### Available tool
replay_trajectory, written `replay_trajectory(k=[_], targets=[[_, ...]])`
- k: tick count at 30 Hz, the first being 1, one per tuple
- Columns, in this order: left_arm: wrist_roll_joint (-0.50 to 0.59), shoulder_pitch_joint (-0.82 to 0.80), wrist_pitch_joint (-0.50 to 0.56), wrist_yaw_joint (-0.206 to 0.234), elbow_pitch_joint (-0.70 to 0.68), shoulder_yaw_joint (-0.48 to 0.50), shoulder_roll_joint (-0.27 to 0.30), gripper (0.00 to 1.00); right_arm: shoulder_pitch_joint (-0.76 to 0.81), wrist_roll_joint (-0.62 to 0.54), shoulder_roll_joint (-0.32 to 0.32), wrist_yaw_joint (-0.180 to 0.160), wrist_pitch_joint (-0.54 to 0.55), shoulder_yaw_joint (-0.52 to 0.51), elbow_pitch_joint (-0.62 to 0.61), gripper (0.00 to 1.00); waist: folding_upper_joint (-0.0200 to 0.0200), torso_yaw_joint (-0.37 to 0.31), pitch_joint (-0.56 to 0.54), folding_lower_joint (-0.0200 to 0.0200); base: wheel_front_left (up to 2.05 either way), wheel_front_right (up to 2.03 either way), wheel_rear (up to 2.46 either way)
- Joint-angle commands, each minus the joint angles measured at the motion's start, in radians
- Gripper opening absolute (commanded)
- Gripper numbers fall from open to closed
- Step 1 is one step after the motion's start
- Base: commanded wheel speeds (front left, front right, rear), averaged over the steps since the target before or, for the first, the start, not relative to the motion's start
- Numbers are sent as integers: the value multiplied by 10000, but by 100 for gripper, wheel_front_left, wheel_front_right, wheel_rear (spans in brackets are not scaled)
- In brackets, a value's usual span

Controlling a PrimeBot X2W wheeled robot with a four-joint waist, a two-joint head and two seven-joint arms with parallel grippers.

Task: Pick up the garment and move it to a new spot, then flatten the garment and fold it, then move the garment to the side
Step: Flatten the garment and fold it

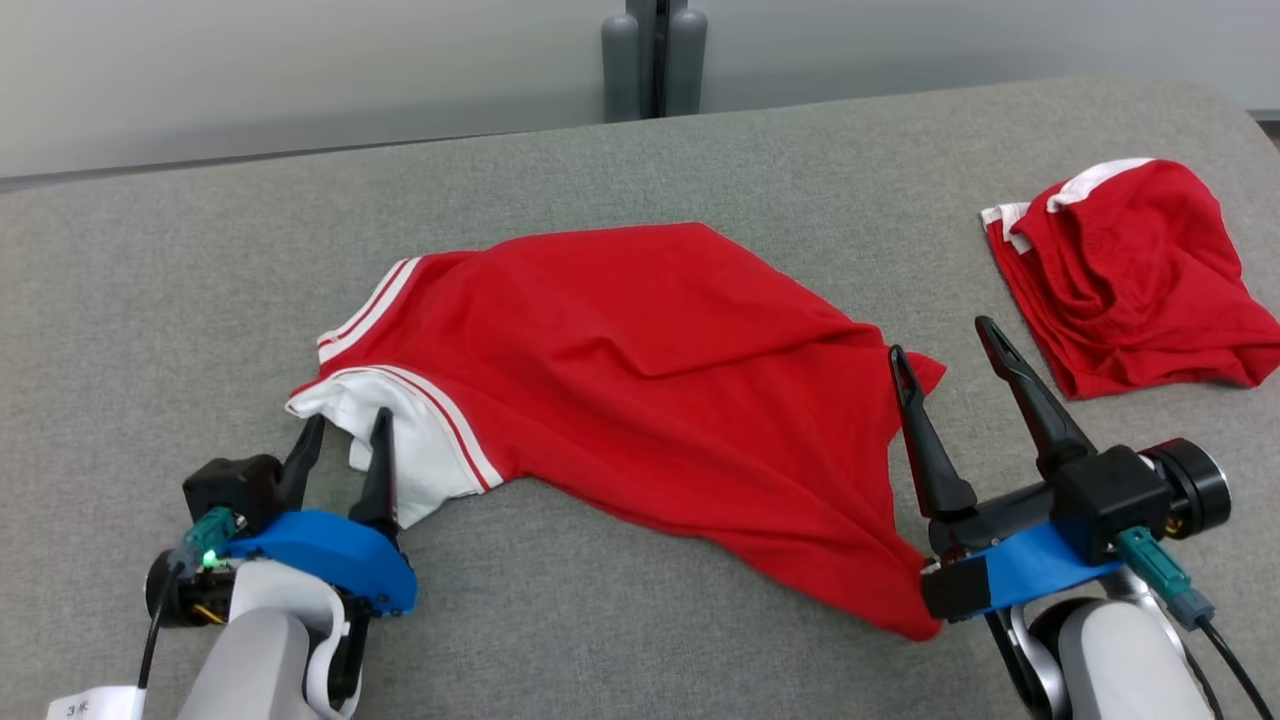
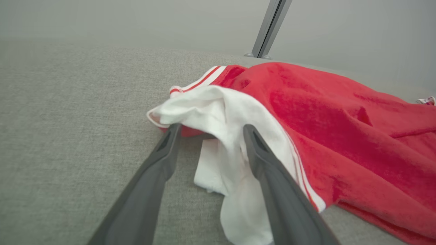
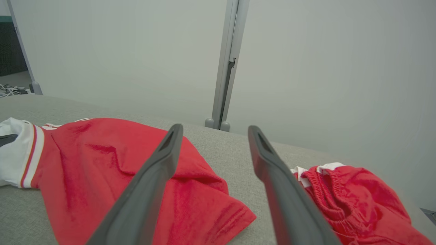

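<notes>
Garment (image 1: 640, 390) lies rumpled and unfolded, red with white striped trim.

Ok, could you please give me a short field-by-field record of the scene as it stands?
surface: grey table
shirt: red, wrinkled, not yet folded, mid-table
sleeve: white, at the shirt's left end
shorts: red, bunched, far right, apart from the shirt
left tool: open, fingers either side of the sleeve edge
right tool: open, by the shirt's right corner, holding nothing
</notes>
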Motion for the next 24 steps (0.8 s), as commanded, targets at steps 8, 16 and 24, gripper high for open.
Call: replay_trajectory(k=[8, 16, 24], targets=[[-66, -436, -630, -144, 393, -124, -24, 0, -195, 75, 9, -1, -311, -217, 256, 100, 0, 210, 196, -2, 0, 0, 0], [266, 709, -816, 165, -1424, -399, 142, 0, 2, 224, 7, -1, -444, -333, 535, 100, 0, 1103, -107, -2, 0, 0, 0], [318, 2860, 1565, 1236, -4520, -465, 595, 0, 88, 270, 4, -1, -535, -432, 778, 100, 0, 1784, -263, -2, 0, 0, 0]])
